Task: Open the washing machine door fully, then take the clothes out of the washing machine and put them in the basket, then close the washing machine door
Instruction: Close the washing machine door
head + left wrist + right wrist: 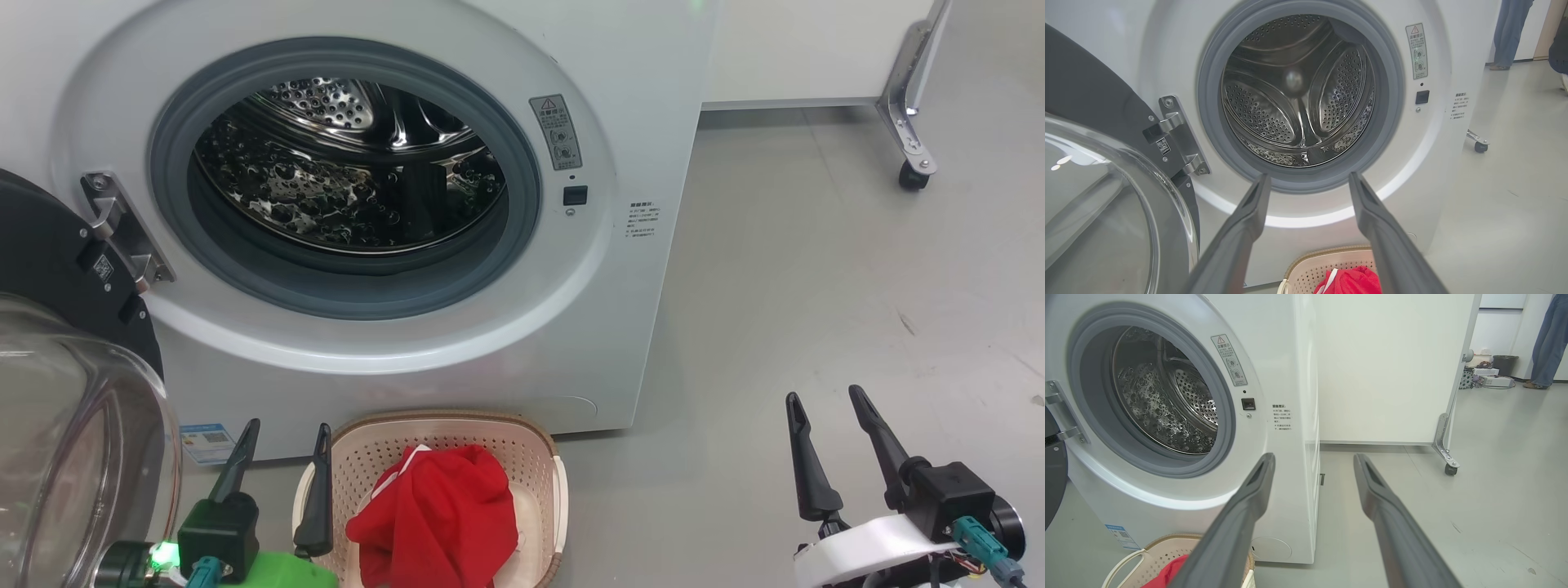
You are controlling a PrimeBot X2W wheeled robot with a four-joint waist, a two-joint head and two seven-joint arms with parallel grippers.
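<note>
The white washing machine [629,122] stands with its round opening uncovered; the steel drum [1298,94] holds nothing I can see. Its black door [49,245] with the clear glass bowl [73,441] hangs swung out at the left, also in the left wrist view [1106,204]. The red clothes [445,514] lie heaped in the cream basket [457,429] on the floor before the machine. My left gripper [286,433] is open, just left of the basket. My right gripper [824,400] is open over bare floor at the right, holding nothing.
A white panel on a metal leg with a caster [913,175] stands at the back right. A person's legs [1545,343] and boxes [1490,375] are far off in the right wrist view. Grey floor [816,286] stretches right of the machine.
</note>
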